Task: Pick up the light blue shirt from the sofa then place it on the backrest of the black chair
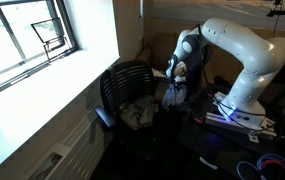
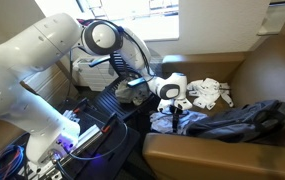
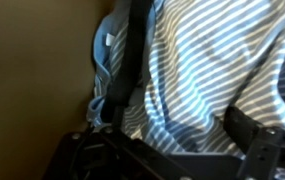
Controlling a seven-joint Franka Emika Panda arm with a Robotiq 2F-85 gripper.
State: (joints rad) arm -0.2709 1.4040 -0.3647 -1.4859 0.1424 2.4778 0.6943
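The gripper [image 2: 170,97] is low down by the edge of the brown sofa [image 2: 212,150], and the light blue shirt [image 3: 202,60] with white stripes is bunched right under it, next to a dark blue jacket [image 2: 247,118]. In the wrist view the shirt fills the space between the fingers, but they are open and not squeezing it. The black chair [image 1: 132,78] stands just beside the gripper.

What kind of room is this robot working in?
Probably a lounge corner of a lab or office: a brown sofa strewn with clothes, a black chair by a window, and loose cables nearby.
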